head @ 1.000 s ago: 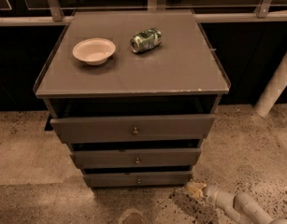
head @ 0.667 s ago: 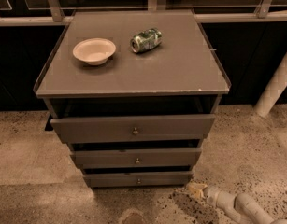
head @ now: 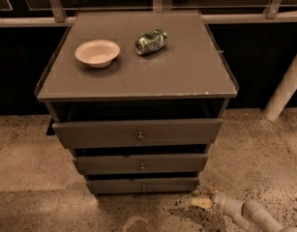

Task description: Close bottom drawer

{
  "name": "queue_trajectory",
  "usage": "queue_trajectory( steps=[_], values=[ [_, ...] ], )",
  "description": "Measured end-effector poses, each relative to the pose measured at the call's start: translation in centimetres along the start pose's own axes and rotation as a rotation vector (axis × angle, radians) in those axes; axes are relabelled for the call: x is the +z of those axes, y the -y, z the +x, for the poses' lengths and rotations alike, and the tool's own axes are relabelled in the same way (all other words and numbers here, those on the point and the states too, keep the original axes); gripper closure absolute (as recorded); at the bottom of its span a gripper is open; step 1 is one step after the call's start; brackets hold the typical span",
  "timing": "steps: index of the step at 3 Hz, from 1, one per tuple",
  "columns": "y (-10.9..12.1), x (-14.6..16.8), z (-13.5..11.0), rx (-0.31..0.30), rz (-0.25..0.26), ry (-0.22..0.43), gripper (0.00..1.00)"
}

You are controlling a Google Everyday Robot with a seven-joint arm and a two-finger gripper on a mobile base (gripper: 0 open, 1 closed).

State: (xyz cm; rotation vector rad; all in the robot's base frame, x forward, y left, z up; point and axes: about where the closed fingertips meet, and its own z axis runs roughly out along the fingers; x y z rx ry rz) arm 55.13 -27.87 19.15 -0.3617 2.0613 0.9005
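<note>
Grey bottom drawer [head: 143, 185] | axis left-right, faces camera | gripper [head: 201, 203] near right end

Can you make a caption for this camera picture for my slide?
Robot gripper hovers low, right of the bottom drawer; a bowl and can sit on the cabinet.

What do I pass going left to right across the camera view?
Bowl → can → gripper, low down, just right of the bottom drawer → white post.
</note>
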Motion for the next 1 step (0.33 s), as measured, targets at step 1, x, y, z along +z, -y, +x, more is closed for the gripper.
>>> queue_trajectory(
  steps=[1],
  values=[
    [0.0, 0.0, 0.0, 0.0, 0.0, 0.0, 0.0]
  ],
)
